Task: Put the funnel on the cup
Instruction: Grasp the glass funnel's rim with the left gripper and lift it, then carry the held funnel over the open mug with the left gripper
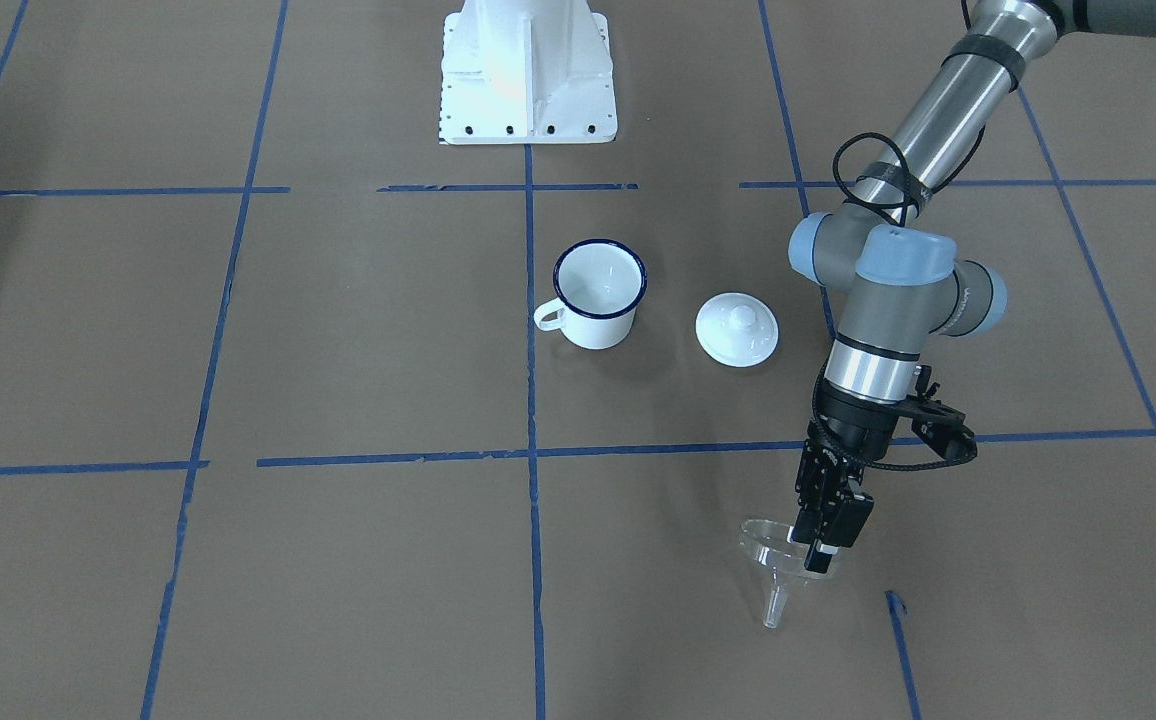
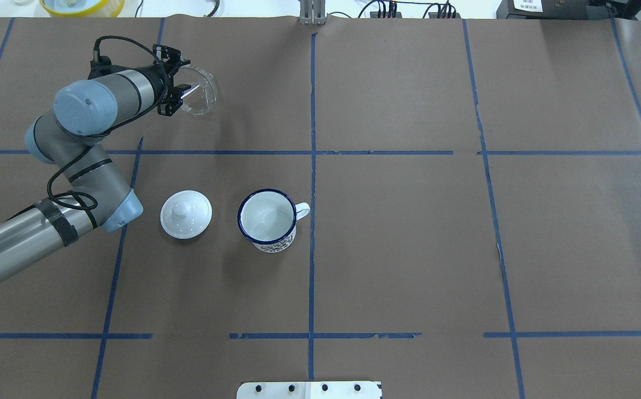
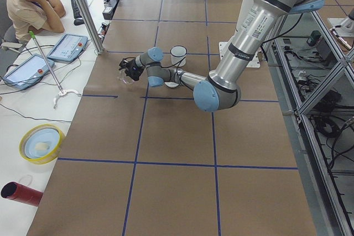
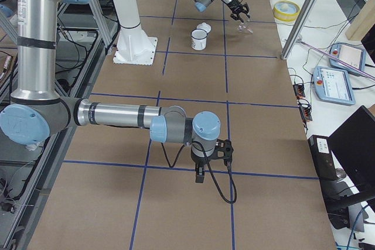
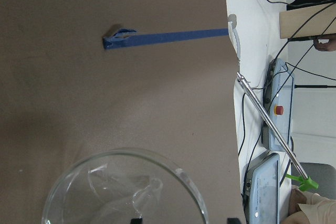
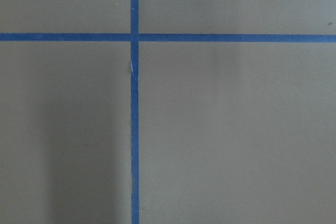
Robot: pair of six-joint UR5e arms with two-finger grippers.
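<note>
One clear funnel [image 1: 768,545], rim between the closing jaws of the left gripper [image 1: 822,556], is well apart from the enamel mug [image 1: 598,300]; next, carry it above the mug's mouth.

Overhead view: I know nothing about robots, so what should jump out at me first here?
Probably the left gripper near the far left of the table, closing on the rim of a clear funnel. Nearer the middle stands an empty white cup with a dark blue rim. A round white lid lies apart from it, on its left, on the brown paper.
</note>
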